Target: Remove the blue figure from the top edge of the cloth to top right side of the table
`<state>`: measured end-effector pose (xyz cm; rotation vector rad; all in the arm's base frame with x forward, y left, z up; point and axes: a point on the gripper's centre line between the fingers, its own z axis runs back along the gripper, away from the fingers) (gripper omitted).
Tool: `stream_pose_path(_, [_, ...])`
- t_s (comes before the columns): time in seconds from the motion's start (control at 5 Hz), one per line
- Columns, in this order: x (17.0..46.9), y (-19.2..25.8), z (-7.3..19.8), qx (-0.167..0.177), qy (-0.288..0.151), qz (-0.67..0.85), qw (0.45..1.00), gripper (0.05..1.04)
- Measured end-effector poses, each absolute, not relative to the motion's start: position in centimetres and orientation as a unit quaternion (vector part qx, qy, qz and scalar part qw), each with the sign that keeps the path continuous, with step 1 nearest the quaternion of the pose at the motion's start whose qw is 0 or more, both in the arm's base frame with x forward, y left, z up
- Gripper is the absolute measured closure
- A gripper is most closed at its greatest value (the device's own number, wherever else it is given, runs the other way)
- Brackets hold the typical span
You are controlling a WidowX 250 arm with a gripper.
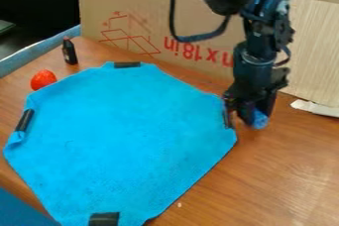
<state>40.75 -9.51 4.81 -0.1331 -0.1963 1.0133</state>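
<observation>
Your claw [257,113], low, grasping the blue figure [261,121], just right of the blue cloth [126,141]. Strawberry [43,79] and small dark bottle [69,52] on your wooden table [278,180], beyond the cloth's upper-left edge.

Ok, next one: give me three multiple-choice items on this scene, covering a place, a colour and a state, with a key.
1. Where is the blue figure?
A) Mid-cloth
B) Left of the cloth
C) Right of the cloth

2. What colour is the strawberry?
A) Red
B) Yellow
C) White

3. How is the small bottle set?
A) Lying flat
B) Upright
C) Upside down

Key:
1: C, it shows past the right edge, at the gripper.
2: A, its skin is plainly red.
3: B, it stands with its cap on top.
</observation>
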Motion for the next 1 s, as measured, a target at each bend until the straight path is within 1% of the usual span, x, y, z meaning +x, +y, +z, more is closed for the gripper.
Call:
stream_pose_path(0.2, [41.6, -10.2, 4.1, -0.063, -0.095, 0.482, 0.869, 0.711])
stream_pose_path(0.4, [42.4, -10.4, 3.8, -0.064, -0.101, 0.486, 0.866, 0.667])
stream_pose_path(0.6, [42.3, -10.8, 3.4, -0.059, -0.094, 0.491, 0.864, 0.364])
stream_pose_path(0.8, [42.2, -11.0, 3.4, -0.06, -0.092, 0.492, 0.863, 0.107])
stream_pose_path(1.0, [42.2, -11.2, 3.5, -0.064, -0.088, 0.487, 0.866, 0.082])
